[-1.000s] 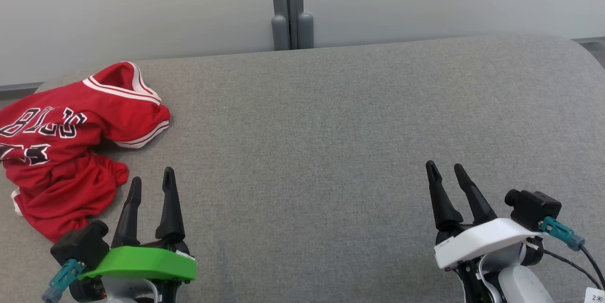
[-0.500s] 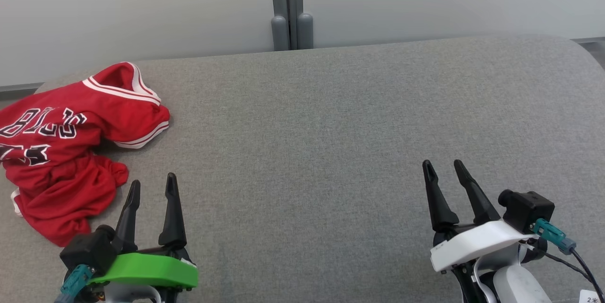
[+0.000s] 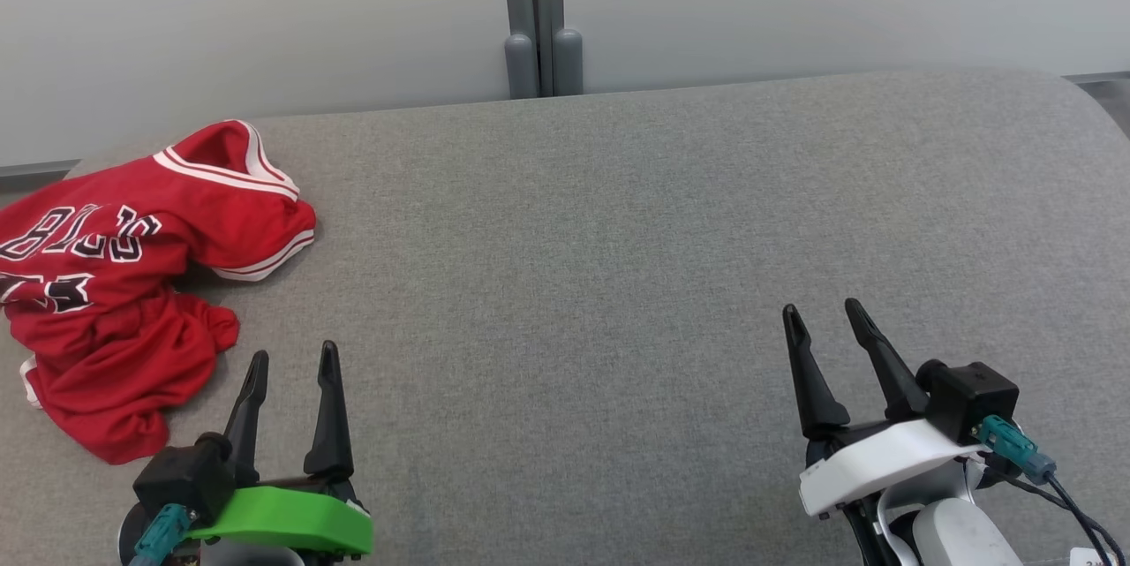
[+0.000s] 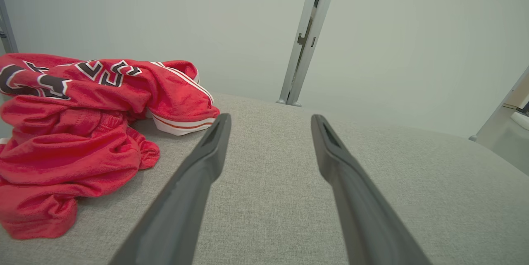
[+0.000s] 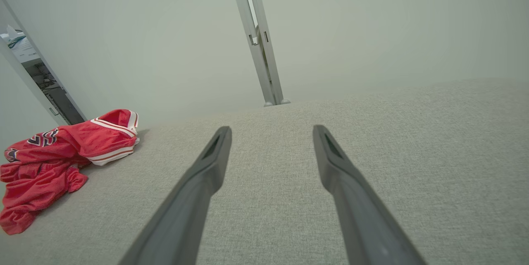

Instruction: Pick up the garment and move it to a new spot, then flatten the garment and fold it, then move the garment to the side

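Head view: the garment [image 3: 132, 283], a red jersey with white-striped trim and black lettering edged in white, is seen crumpled in a loose heap at the far left of the grey fabric-covered worktop [image 3: 574, 239]. Its outer side is cut off by that view's left edge. One banded opening is turned up towards the far edge of the worktop, and the lower folds are bunched nearer the robot.

The left pincer [image 3: 294, 350] is found just to the right of the heap and nearer the robot. The garment is near it but not touched: a strip of bare grey cloth is left between the nearest fold and the dark fingers [image 3: 247, 398]. The two fingers are spread wide and pointed away from the robot, with plain worktop seen between them.

In the left wrist view the garment [image 4: 74, 132] is placed left of the left pincer [image 4: 269, 117], with its striped hem close beside the left fingertip, though whether the two touch cannot be told there.

The right pincer [image 3: 821, 308] is held well apart from the garment, across a broad stretch of worktop, and is likewise opened wide. From the right wrist view the garment [image 5: 53, 157] is seen small at the far left.

Behind the worktop a pale wall [image 3: 794, 1] is divided by a grey upright post [image 3: 532, 10].
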`<state>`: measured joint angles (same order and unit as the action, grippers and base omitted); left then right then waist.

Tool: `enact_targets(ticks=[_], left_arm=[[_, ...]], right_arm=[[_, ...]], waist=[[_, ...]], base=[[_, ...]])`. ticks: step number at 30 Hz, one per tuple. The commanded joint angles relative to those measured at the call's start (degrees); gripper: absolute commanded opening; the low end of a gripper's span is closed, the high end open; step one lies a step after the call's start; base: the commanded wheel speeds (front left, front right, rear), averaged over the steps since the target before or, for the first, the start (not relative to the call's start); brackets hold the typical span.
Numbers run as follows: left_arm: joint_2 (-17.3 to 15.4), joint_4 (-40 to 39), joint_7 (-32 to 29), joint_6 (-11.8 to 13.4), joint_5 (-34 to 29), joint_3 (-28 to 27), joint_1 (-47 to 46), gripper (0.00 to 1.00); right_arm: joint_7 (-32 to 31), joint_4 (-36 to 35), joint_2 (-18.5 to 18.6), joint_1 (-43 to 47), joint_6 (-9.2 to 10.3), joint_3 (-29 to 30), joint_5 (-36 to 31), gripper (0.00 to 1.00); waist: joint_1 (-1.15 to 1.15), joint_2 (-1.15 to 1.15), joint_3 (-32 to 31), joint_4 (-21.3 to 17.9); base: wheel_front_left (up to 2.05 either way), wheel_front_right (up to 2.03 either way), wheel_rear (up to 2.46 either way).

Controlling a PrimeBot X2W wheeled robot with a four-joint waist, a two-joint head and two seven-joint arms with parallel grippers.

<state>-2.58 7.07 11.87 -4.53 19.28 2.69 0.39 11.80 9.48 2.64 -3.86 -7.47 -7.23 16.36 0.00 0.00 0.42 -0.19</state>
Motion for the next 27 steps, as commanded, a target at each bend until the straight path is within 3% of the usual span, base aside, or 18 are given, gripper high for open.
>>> enact_targets(ticks=[1,27], left_arm=[[-0.4,0.1,0.6,-0.2,-1.2,0.0,0.4,1.0],[-0.5,3.9,3.4,0.6,-9.8,0.2,0.7,1.0]], right_arm=[[0.6,0.1,0.3,-0.1,-0.03,-0.2,-1.5,1.0],[3.5,2.4,0.3,0.4,-0.03,-2.3,-12.1,1.0]], waist=[[0.0,0.0,-0.1,0.0],[0.0,0.0,-0.4,0.0]], base=[[0.0,0.0,0.0],[0.0,0.0,0.0]])
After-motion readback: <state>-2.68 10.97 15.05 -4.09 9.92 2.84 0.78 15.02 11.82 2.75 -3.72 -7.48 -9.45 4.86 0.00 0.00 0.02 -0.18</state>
